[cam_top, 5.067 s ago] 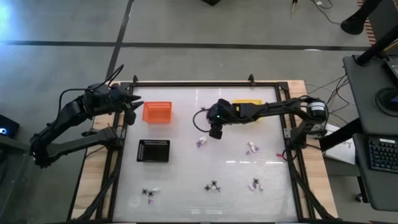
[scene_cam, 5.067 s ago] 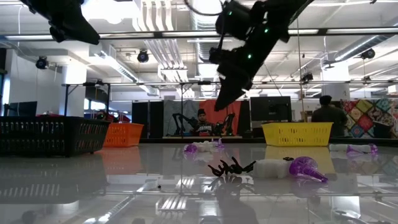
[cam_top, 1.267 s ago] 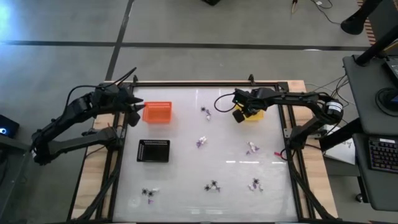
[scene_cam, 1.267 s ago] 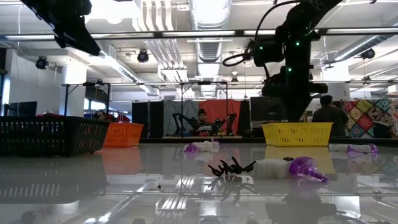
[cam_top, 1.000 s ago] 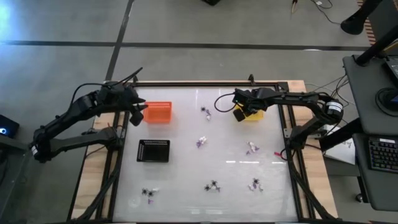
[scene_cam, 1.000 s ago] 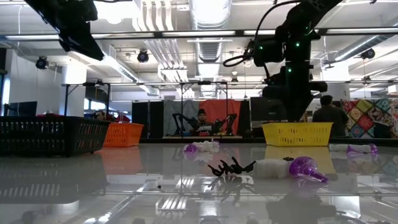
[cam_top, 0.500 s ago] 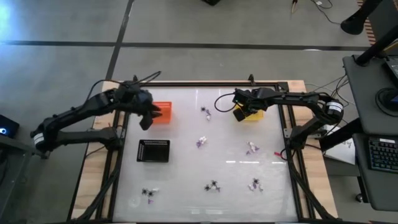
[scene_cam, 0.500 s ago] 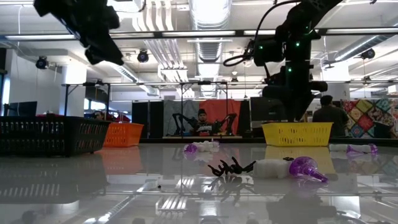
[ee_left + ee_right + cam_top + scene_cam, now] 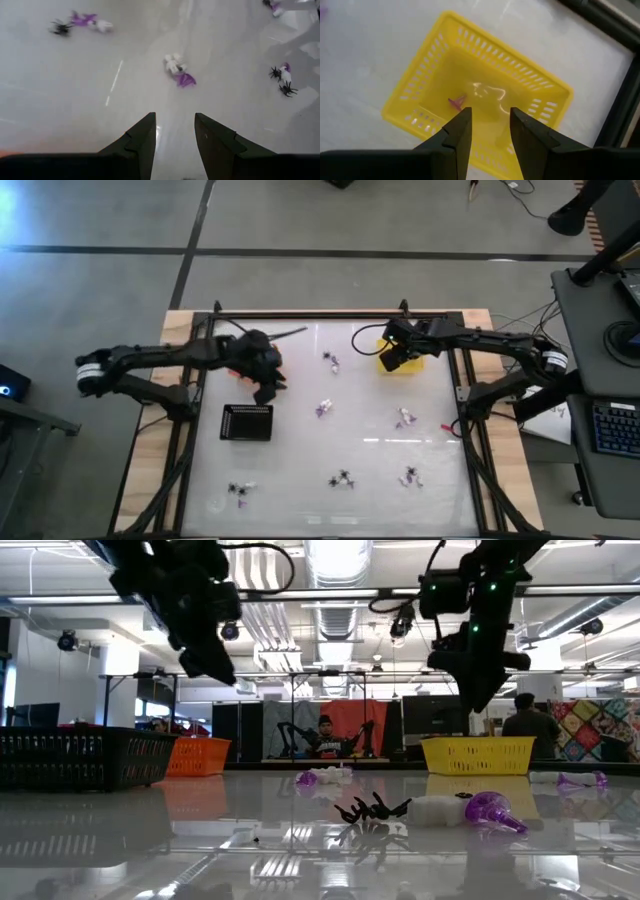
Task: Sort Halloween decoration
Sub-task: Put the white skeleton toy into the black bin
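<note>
From above, my left tool (image 9: 268, 390) hangs over the surface (image 9: 300, 470) just past the black tray (image 9: 246, 422), and my arm covers most of the orange tray (image 9: 240, 352). My right tool (image 9: 392, 360) hovers at the far right corner over the yellow tray (image 9: 412, 364). Trinkets (image 9: 323, 409) lie scattered: mid-surface, near the far edge, toward the right edge and along the near edge.

Down at surface level, a black spider (image 9: 372, 810), a white piece (image 9: 432, 810) and a purple cone (image 9: 492, 812) sit close by, both my tools well above them.

Left wrist: my fingers (image 9: 142, 140) are spread with nothing between them, a white-and-purple trinket (image 9: 179, 70) lying ahead.

Right wrist: fingers (image 9: 457, 131) parted and empty, right above the yellow tray, a small purplish piece (image 9: 456, 103) lying inside it.
</note>
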